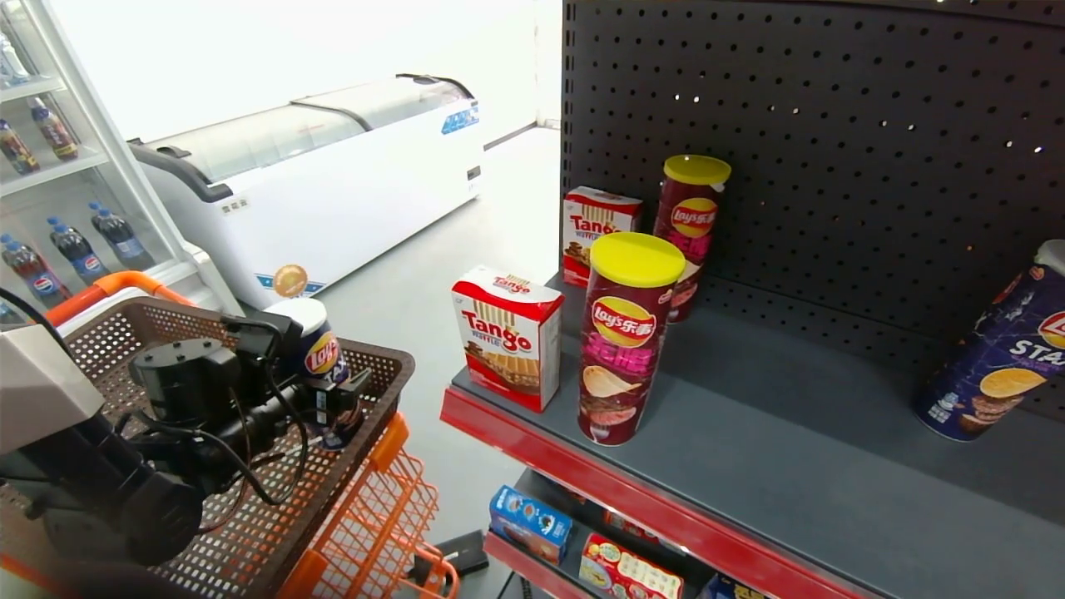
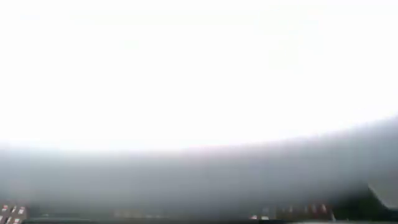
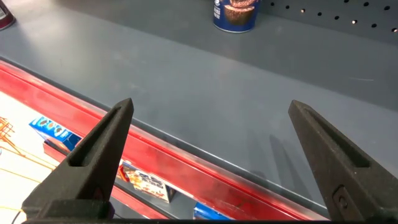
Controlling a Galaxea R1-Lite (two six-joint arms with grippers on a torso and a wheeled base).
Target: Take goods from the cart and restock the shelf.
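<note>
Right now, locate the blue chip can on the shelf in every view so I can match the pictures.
Head view: the blue chip can at the far right of the shelf, tilted against the pegboard.
Left wrist view: too washed out to tell.
Right wrist view: its lower end on the shelf board, beyond the open right gripper.
Shared landmark: the shelf's red front edge.

- Can (image 1: 320, 353) in the left gripper (image 1: 334, 401): dark blue, white lid, red-and-yellow logo.
- Left gripper: black.
- Cart (image 1: 370, 437) under it: brown mesh basket, orange handle and wire frame.
- Shelf (image 3: 205, 74) below the right gripper (image 3: 209, 104): grey deck, red front lip.
- Right gripper: black.
- Pegboard (image 1: 832, 125) beyond it: black, dotted with holes.
- Tubes (image 1: 628, 349): maroon, yellow lids.
- Boxes (image 1: 507, 337): red and white.
</note>
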